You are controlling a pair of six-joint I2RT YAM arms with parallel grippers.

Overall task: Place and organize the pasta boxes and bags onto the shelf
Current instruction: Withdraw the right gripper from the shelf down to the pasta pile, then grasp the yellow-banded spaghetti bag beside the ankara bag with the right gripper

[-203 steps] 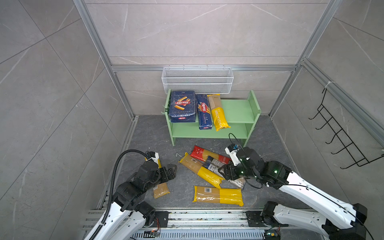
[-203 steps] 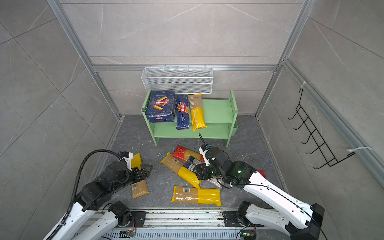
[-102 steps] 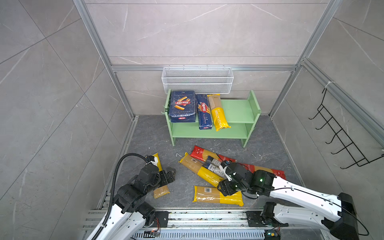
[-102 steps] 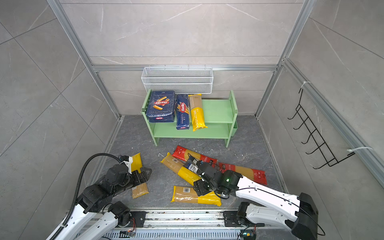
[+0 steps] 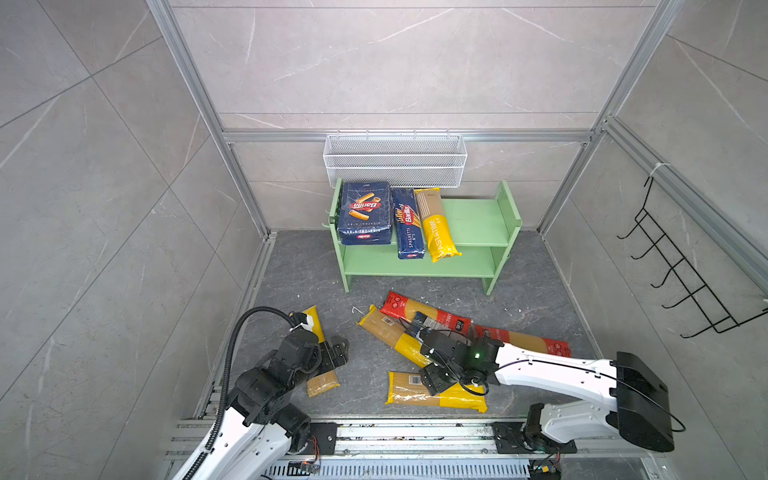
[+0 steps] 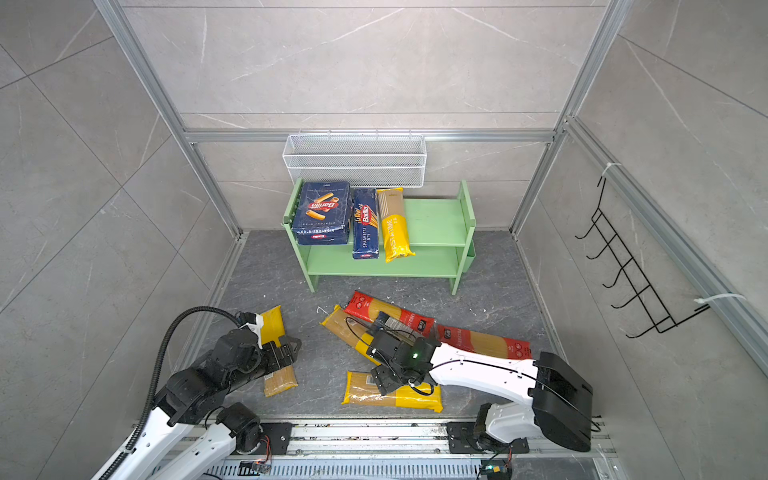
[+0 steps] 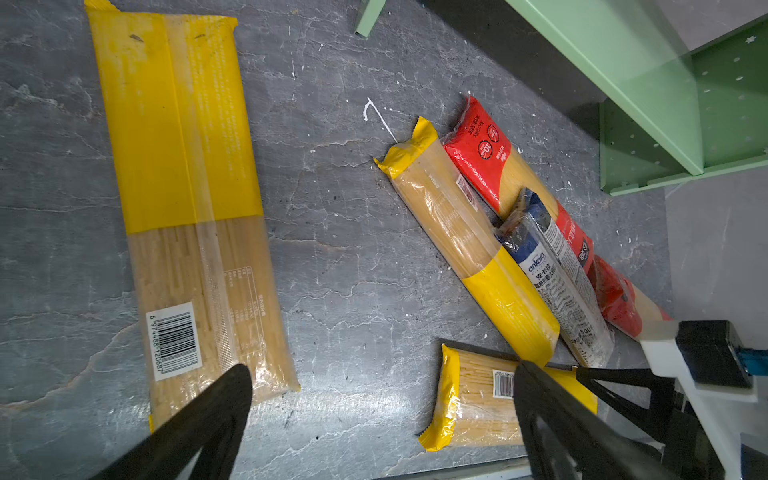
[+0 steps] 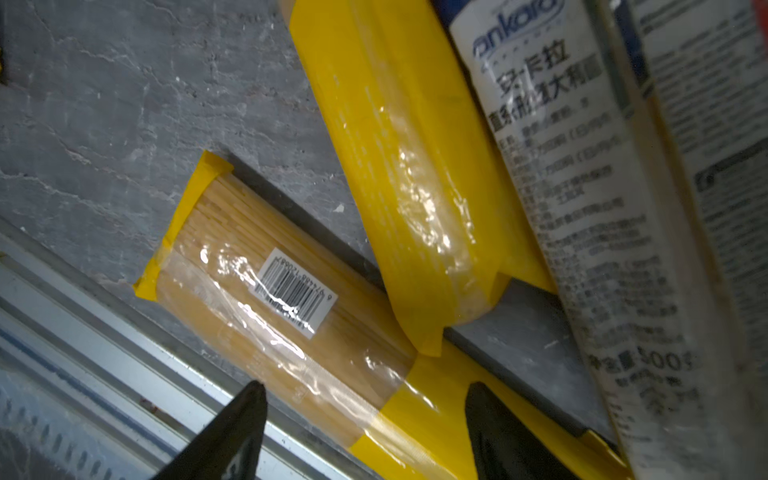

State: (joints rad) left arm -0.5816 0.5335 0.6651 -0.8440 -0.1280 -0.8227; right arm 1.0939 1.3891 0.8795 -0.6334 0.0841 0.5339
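Observation:
The green shelf (image 5: 478,216) holds a wide blue pasta box (image 5: 365,212), a narrow blue pasta box (image 5: 408,224) and a yellow bag (image 5: 436,224) on its upper tier. On the floor, a yellow bag (image 5: 386,332), a red-ended bag (image 5: 432,311), a black-and-white bag (image 7: 561,270) and a second red-ended bag (image 5: 528,340) lie together. My right gripper (image 8: 366,388) is open, its jaws straddling the front yellow bag (image 8: 270,266). My left gripper (image 7: 382,372) is open, one fingertip over the end of the left yellow bag (image 7: 187,187).
A white wire basket (image 5: 395,160) hangs on the back wall just above the shelf. A black hook rack (image 5: 681,274) is on the right wall. A metal rail (image 5: 415,432) runs along the floor's front edge, close beside the front bag.
My right gripper has left the pile of bags, come forward and down over the front yellow bag, and opened wider. My left gripper has shifted slightly toward the front.

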